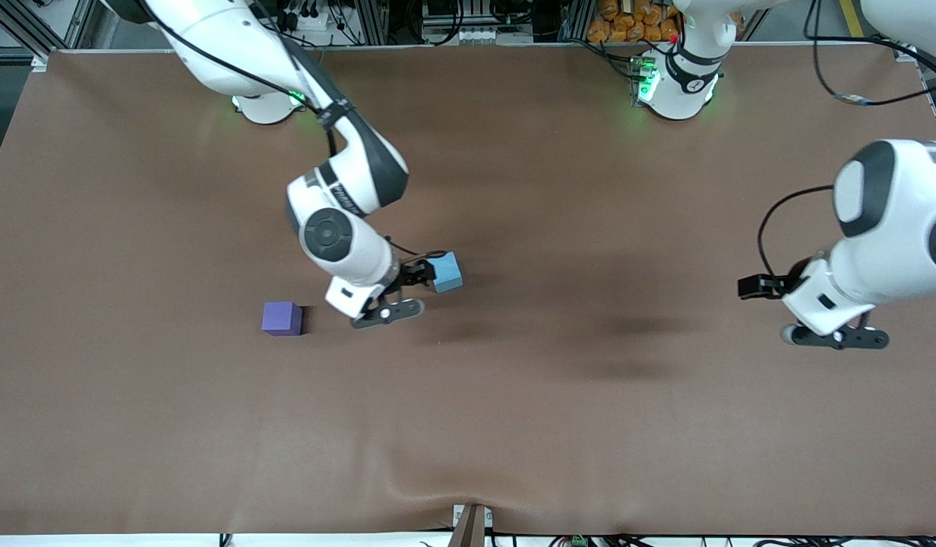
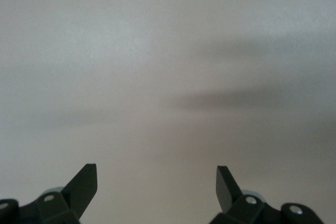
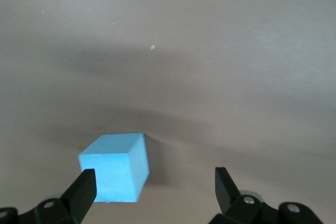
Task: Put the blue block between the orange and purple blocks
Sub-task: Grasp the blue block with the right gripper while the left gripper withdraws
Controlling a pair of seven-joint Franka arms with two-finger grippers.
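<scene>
Front view: the right gripper (image 1: 421, 275) is still well above the blue block (image 1: 445, 273) in the middle of the table, and the purple block (image 1: 282, 317) sits on its own toward the right arm's end, a little nearer the camera. No orange block shows up anywhere, possibly hidden under the arm, can't tell. The left gripper (image 1: 772, 287) hangs over bare table at its own end, on the move.

Left wrist view: fingers (image 2: 84, 183) spread wide, nothing between them, only table.

Right wrist view: jaws wide open, the blue block (image 3: 116, 165) sitting on the table below one finger (image 3: 84, 188), off to that side and not centered in the gap.

So I'd say we're still at the approach stage. Next move probably needs the gripper to shift and come down so the cube sits centered, close, then carry it toward the purple one.
</scene>
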